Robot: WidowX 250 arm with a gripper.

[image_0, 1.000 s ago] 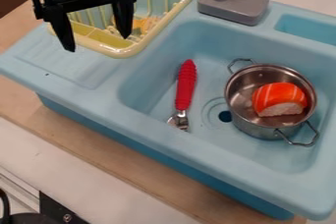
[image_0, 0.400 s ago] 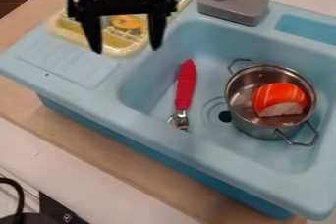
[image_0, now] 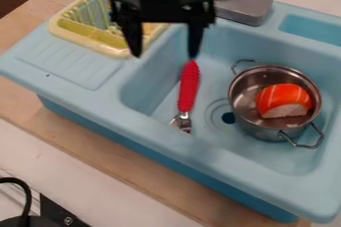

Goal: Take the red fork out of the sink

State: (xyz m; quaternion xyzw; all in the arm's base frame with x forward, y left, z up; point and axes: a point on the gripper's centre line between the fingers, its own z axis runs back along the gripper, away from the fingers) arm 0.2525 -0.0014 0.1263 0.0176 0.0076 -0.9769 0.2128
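Black, a cable curves at the lower left corner, a little further into the frame than in the first picture. Beyond it, the wooden desk carries the light blue sink, which has not shifted. In the basin, around the middle of the frame, the red fork lies exactly as before, metal end toward the bottom of the frame and handle toward the top. To its right the metal pot also sits unchanged, the orange, white-striped food piece inside. The tool is what has moved: from the upper left it has come rightward to the upper middle, its fingers wide apart with nothing between them, the right-hand tip in the picture just by the handle's end. The yellow rack, upper left, now shows more of its left side. Behind is the grey faucet.
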